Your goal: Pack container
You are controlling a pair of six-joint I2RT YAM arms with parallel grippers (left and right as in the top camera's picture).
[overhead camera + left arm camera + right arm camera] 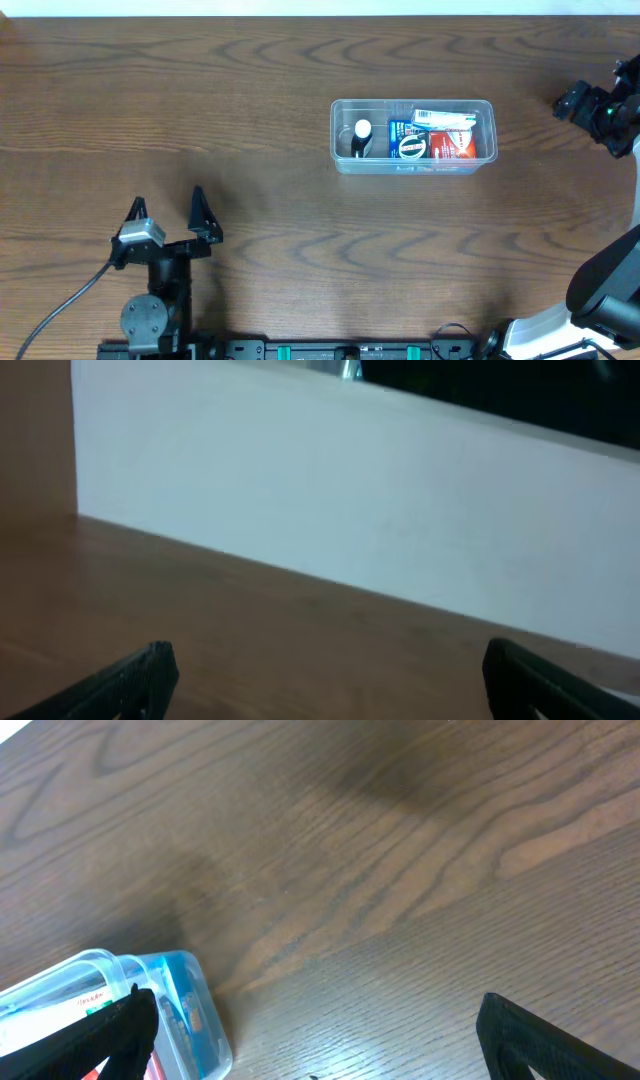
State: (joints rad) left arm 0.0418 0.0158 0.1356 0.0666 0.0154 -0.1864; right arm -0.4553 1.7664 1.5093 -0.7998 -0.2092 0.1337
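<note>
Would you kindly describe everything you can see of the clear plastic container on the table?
The container is a shallow rectangular bin of clear plastic with rounded corners and a rim, open on top. It sits flat on the wooden table, right of centre. Inside lie a small white-capped bottle at its left end, a blue packet, a red packet and a white-and-green item along the far wall. Only the table and these contents touch it.

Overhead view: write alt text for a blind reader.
A clear container on a wooden table holds a bottle, a blue packet and a red packet. The left gripper, open, sits lower left; the right arm is at the right edge.
</note>
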